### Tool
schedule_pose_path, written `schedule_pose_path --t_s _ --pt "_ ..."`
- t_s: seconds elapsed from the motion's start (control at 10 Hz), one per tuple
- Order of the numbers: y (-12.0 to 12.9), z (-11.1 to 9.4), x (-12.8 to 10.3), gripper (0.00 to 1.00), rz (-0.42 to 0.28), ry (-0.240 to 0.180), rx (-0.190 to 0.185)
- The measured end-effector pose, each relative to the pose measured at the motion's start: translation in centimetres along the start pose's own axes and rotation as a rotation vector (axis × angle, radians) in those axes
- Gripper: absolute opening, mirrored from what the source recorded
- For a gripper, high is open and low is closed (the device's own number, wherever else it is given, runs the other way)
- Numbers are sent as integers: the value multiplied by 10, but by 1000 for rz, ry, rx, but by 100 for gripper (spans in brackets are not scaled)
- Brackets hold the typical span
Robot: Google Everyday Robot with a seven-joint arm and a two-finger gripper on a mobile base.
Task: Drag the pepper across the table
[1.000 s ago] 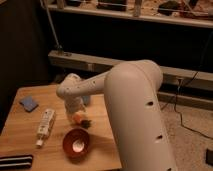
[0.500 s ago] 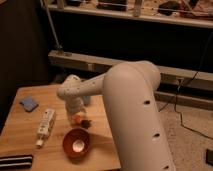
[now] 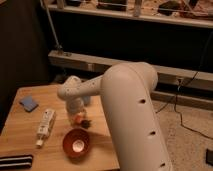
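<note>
Since no object has shifted, pincer (image 3: 75, 109) hangs over pepper (image 3: 80, 119) mid-tabletop (image 3: 20, 126); can't tell its opening; drag likely stalled.

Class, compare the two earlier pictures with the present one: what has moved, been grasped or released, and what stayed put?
Only the arm visibly moved. The gripper stays low over the pepper on the table, behind the bowl; the white tube and blue pad lie where they were.
</note>
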Motion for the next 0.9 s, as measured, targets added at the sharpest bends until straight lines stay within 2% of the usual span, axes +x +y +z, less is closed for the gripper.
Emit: schedule_pose_path --t_s 0.8,0.9 --pt "-2 2 -5 64 18 16 0" --pt "-3 3 -4 57 22 21 1"
